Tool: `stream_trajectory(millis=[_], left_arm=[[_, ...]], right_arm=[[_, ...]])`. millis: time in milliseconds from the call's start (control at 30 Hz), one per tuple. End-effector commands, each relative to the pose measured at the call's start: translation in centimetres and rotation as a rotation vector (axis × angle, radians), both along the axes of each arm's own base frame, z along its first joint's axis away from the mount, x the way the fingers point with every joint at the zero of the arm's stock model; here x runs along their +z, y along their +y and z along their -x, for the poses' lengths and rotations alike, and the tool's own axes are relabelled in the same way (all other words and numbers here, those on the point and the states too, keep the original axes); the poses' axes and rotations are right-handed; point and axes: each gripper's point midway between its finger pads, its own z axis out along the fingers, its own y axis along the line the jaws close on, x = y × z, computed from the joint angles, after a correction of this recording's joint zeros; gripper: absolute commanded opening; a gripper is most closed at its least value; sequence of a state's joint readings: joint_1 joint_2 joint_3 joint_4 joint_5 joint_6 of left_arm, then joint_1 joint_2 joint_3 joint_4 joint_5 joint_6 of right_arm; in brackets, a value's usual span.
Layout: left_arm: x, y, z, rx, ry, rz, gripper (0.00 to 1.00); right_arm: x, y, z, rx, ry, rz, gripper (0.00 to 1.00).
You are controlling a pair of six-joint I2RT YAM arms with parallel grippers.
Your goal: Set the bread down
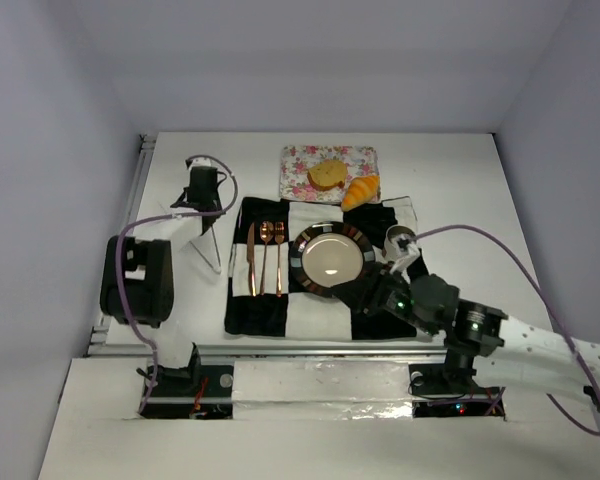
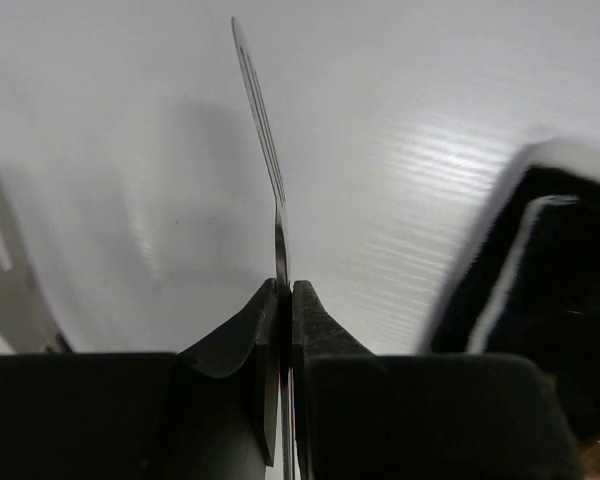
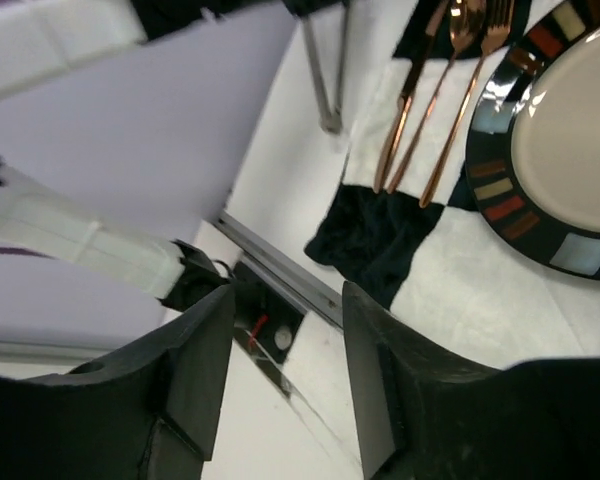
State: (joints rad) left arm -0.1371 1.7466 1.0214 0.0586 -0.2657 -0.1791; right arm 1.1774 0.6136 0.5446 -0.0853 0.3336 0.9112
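My right gripper (image 1: 364, 293) hangs high over the near right part of the black-and-white checked placemat (image 1: 265, 315), just beside the near rim of the plate (image 1: 304, 268). Its two fingers (image 3: 195, 370) stand well apart and hold nothing; between them the wrist camera shows the table's near edge. On the mat, left of the plate, a copper knife (image 1: 251, 258), spoon (image 1: 265, 256) and fork (image 1: 279, 256) lie side by side, handles toward me. The plate is cream in the middle with a dark rim of coloured patches. Farther back, off the mat's left side, my left gripper (image 2: 285, 292) is pinched tight on one thin flat arm of the metal tongs (image 2: 280, 250), which slant over the white table (image 1: 450, 200). Beyond the mat's far edge lies a flowered tray (image 1: 298, 165). The bread is there: the round slice (image 1: 327, 174) sits near the tray's middle, and the croissant (image 1: 360, 190) lies at its near right corner, close to the slice.
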Motion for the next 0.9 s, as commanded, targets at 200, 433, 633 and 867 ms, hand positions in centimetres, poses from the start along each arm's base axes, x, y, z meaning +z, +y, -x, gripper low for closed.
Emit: stream_trajectory(millis=[200, 433, 633, 867], left_arm=[[22.3, -5.2, 3.1, -0.103, -0.574, 0.222, 0.00], [29.2, -12.2, 12.5, -0.484, -0.722, 0.645, 0.00], [33.7, -15.8, 20.3, -0.784, -0.812, 0.935, 0.00], [36.0, -17.2, 25.9, -1.021, -0.891, 1.154, 0.00]], right_arm=[[4.5, 8.3, -1.4, 0.113, -0.029, -0.025, 0.00], [8.4, 10.5, -3.4, 0.065, -0.151, -0.196, 0.27], [9.3, 11.8, -4.2, 0.119, -0.201, -0.251, 1.00], [8.7, 15.8, -2.5, 0.320, -0.203, -0.239, 1.00]])
